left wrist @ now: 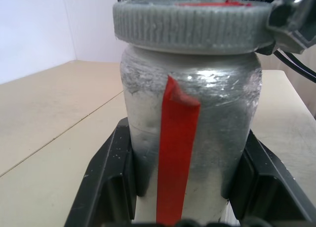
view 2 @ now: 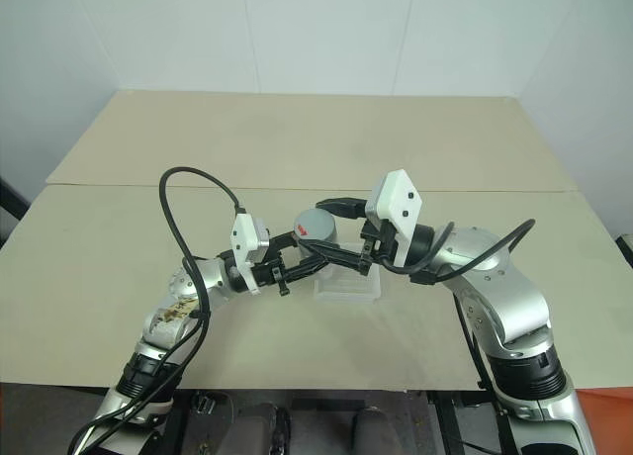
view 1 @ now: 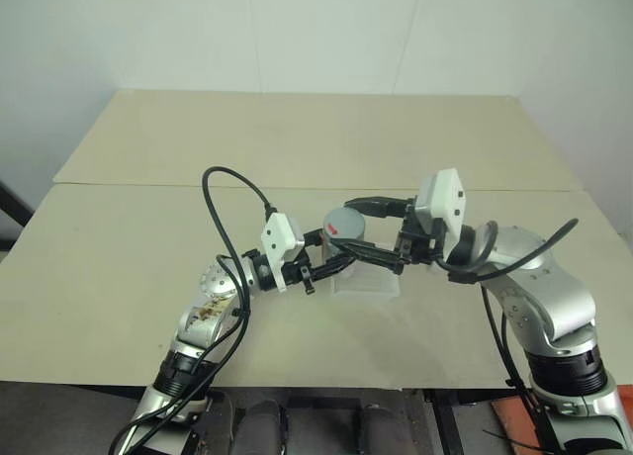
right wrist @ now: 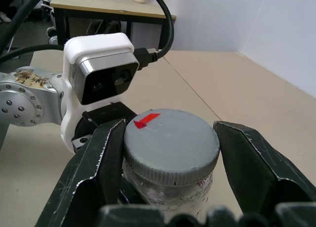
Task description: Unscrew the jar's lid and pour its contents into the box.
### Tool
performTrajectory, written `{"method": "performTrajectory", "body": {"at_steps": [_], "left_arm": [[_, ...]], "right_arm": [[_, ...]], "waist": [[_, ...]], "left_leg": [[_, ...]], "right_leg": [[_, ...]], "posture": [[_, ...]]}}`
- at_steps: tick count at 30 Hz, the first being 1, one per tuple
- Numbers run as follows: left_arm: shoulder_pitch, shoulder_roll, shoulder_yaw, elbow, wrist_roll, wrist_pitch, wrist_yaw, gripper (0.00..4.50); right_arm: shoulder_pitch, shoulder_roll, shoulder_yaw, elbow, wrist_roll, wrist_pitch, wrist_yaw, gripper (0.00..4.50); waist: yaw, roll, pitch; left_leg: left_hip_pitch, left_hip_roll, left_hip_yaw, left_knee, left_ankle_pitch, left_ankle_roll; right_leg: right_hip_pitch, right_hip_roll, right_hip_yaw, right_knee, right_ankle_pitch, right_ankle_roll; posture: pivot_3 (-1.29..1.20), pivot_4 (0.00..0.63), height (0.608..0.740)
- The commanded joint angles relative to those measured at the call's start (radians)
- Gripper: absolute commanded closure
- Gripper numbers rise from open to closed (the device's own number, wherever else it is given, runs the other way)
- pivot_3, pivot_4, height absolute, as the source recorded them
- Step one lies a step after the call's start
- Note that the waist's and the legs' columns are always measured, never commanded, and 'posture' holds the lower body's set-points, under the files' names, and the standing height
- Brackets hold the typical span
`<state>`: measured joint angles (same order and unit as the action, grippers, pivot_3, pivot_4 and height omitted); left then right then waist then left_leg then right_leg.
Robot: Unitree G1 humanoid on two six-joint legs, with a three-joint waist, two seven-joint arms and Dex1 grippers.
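The table (view 1: 148, 237) carries the box (view 1: 368, 282), a shallow translucent tray lying around the middle of the front panel, about midway between the side edges. Above the box the two arms meet: the left gripper (left wrist: 182, 187) has its black fingers (left wrist: 111, 177) pressed against both sides of the jar (left wrist: 212, 118), clamping the clear body low down with the red stripe facing its camera, so the jar hangs upright over the tray's left part. The right gripper (right wrist: 170, 153) comes in level from the other side with its fingers (right wrist: 98, 163) flanking the grey lid (right wrist: 170, 138); the near one looks in contact, the far one shows a thin gap at the ribbed rim, and the hold reads as just closed on it. The lid sits fully on, so unscrewing is the step in hand. To do it well, the right wrist should turn about the jar's own axis while the left holds firm, without tilting, so nothing spills early.
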<state>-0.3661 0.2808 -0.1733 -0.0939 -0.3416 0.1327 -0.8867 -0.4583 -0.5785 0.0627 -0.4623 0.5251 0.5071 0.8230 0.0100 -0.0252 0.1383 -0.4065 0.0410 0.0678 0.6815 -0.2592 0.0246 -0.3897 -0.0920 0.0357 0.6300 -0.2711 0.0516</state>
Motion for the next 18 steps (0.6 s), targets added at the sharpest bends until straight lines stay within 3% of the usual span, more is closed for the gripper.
{"method": "performTrajectory", "body": {"at_steps": [1,14,18], "left_arm": [[0.007,0.006,-0.003,-0.011,0.013,-0.044,-0.008,2.54],[0.015,0.014,-0.015,0.014,0.047,-0.098,-0.017,2.54],[0.016,0.016,0.0,-0.007,0.033,-0.081,-0.009,2.54]], "right_arm": [[-0.014,0.005,-0.03,-0.019,0.01,-0.015,-0.011,1.28],[-0.031,0.019,-0.081,-0.015,0.083,0.025,-0.04,1.28],[0.034,-0.034,-0.199,-0.014,0.088,0.028,-0.079,1.28]], "waist": [[0.0,0.0,0.0],[0.0,0.0,0.0],[0.005,0.0,0.0]], "left_leg": [[0.0,0.0,0.0,0.0,0.0,0.0],[0.0,0.0,0.0,0.0,0.0,0.0],[0.0,0.0,0.0,0.0,0.0,0.0]], "right_leg": [[0.0,0.0,0.0,0.0,0.0,0.0],[0.0,0.0,0.0,0.0,0.0,0.0],[0.0,0.0,0.0,0.0,0.0,0.0]], "posture": [[0.0,0.15,0.74],[0.0,0.15,0.74],[0.0,0.15,0.74]]}}
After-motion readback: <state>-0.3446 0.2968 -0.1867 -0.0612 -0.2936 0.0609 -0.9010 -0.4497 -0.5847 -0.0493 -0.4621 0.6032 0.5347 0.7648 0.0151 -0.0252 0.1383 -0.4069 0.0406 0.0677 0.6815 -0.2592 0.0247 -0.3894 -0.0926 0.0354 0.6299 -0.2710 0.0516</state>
